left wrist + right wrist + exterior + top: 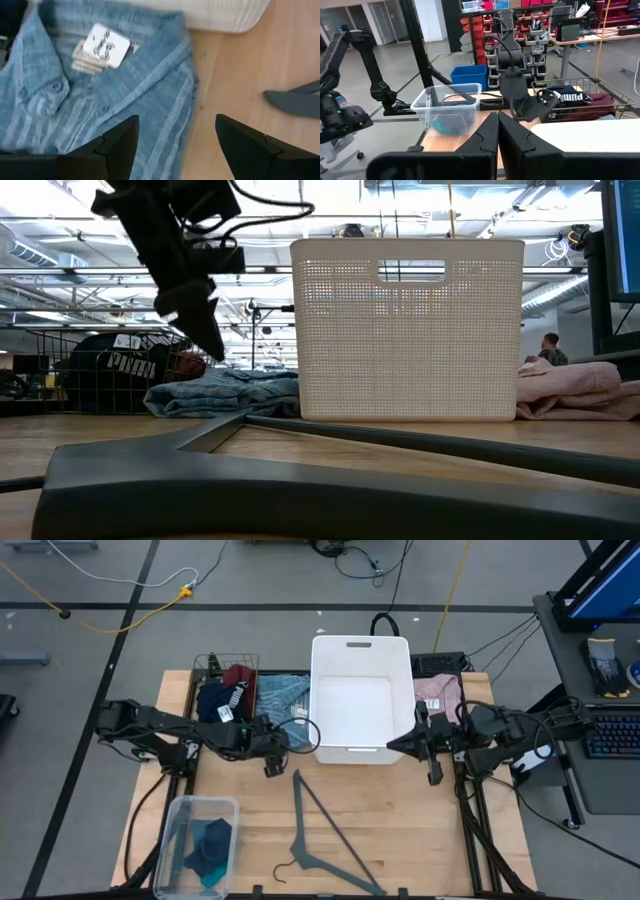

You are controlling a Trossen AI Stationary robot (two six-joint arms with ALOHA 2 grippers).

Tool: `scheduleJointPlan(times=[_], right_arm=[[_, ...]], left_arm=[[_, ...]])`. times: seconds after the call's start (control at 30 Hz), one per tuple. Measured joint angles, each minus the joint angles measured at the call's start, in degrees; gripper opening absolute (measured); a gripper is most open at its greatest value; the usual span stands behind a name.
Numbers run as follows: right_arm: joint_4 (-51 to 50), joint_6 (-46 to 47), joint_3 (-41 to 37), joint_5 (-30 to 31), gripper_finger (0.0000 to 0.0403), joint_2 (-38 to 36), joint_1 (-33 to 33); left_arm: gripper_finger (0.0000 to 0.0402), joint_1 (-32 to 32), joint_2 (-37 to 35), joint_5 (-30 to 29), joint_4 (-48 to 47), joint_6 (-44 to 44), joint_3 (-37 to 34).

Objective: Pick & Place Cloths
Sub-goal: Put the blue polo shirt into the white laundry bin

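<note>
A folded light-blue striped shirt with a paper tag lies flat on the table against the white basket; it also shows as the light-blue shirt. My left gripper hangs open just above the shirt's near right edge, slanting down, one finger over the cloth and one over bare wood. In the low view the left gripper is clear above the shirt. My right gripper is shut with nothing in it, level, by the basket's near right corner. A pink cloth lies to the right of the basket.
A wire basket with navy and maroon cloths stands at the far left. A clear bin holding a teal cloth sits at the near left. A grey hanger lies on the wood in the near middle.
</note>
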Motion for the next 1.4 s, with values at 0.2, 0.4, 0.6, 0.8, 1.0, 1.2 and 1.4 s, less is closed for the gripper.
scheduleJointPlan(times=[0.2,0.4,0.6,0.8,1.0,1.2,1.4], right_arm=[[0.0,0.0,0.0,0.0,0.0000,0.0,0.0],[0.0,0.0,0.0,0.5,0.0000,0.0,0.0],[0.0,0.1,0.0,1.7,0.0000,0.2,0.0],[0.0,0.2,0.0,1.7,0.0000,0.3,0.0],[0.0,2.7,0.0,1.7,0.0000,0.3,0.0],[0.0,2.8,0.0,1.6,0.0000,0.3,0.0],[0.0,2.6,0.0,1.6,0.0000,0.3,0.0]], left_arm=[[0.0266,1.5,0.0,-0.1,2.4,1.5,-2.6],[0.0266,1.7,1.7,1.0,4.9,4.8,-3.1],[0.0266,1.7,6.8,-0.3,6.1,6.0,-3.2],[0.0266,3.0,12.1,-0.8,8.1,5.1,-3.1],[0.0265,4.6,16.0,3.5,9.3,5.0,-2.8],[0.0213,4.6,16.5,4.7,9.6,3.5,-2.8],[0.0113,4.3,16.7,7.7,9.8,-0.3,-2.9]])
